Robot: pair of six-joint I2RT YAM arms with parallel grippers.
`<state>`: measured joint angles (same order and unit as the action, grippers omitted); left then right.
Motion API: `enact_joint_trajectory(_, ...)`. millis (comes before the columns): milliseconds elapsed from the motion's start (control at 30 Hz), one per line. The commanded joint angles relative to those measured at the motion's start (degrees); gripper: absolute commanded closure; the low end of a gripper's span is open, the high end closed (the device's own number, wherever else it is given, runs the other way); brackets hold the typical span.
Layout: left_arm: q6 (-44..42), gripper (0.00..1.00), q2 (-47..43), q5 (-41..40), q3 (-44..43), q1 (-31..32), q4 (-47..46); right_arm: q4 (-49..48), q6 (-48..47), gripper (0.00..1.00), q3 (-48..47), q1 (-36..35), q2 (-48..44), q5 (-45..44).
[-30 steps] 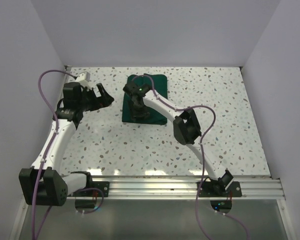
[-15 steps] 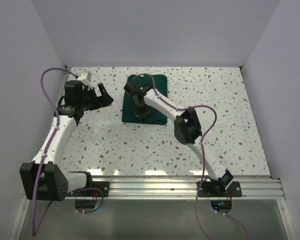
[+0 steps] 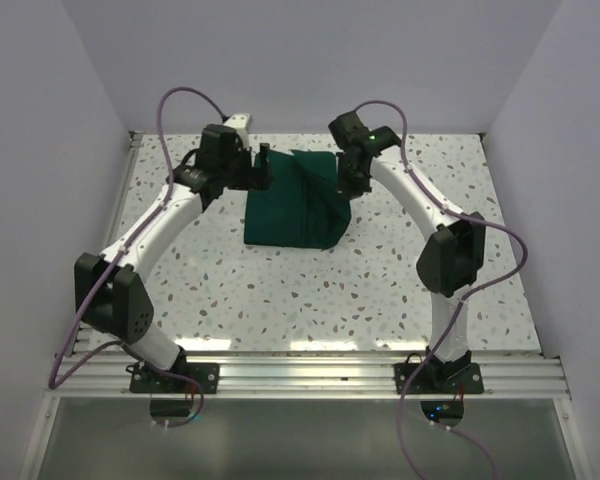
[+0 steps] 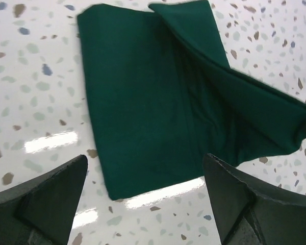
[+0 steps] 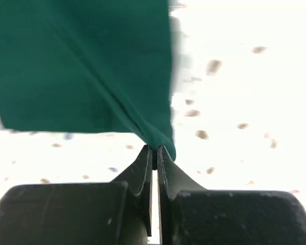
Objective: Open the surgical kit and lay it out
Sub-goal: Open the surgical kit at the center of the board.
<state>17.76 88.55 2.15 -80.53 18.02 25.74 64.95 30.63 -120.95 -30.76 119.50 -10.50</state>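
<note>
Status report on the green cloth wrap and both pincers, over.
Right pincer shut on a raised corner of the dark green cloth wrap. Left pincer open at the wrap's left edge. Nothing seen blocking.

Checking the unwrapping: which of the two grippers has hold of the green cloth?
The right gripper: its jaws are shut on a pinched fold of the green cloth. The left gripper is open, gripping nothing.

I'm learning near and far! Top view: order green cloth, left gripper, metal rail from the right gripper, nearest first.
1. Green cloth, pinched in the right gripper.
2. Left gripper, across the cloth.
3. Metal rail, near edge.
</note>
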Motion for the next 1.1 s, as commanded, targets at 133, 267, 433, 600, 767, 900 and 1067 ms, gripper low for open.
enact_joint_trajectory(133,-1.5,0.01,14.5,-8.1,-6.0,13.8,3.1,1.6,0.0,0.97,20.4,6.9,-10.4,-12.3)
enact_joint_trajectory(267,0.4,0.01,22.9,-11.4,-10.4,17.8,5.7,2.4,0.5,0.02,26.4,10.6,-12.1,-17.0)
enact_joint_trajectory(433,1.2,0.02,31.8,-14.5,-14.7,21.0,8.4,4.4,-0.8,0.02,25.7,12.8,-13.2,-19.6)
enact_joint_trajectory(600,2.1,0.13,37.6,-18.1,-19.2,21.6,11.7,6.0,-2.9,0.02,20.4,13.7,-13.6,-19.6)
enact_joint_trajectory(767,2.5,0.48,39.3,-19.3,-19.8,21.5,12.6,7.6,-3.4,0.02,16.4,13.8,-11.9,-18.7)
enact_joint_trajectory(900,2.3,0.89,39.2,-20.9,-22.6,21.5,15.8,8.3,-3.8,0.02,13.1,13.8,-10.5,-19.0)
enact_joint_trajectory(1067,2.2,1.0,34.3,-26.4,-27.7,20.8,20.2,9.2,-3.8,0.02,9.1,13.9,-7.4,-18.6)
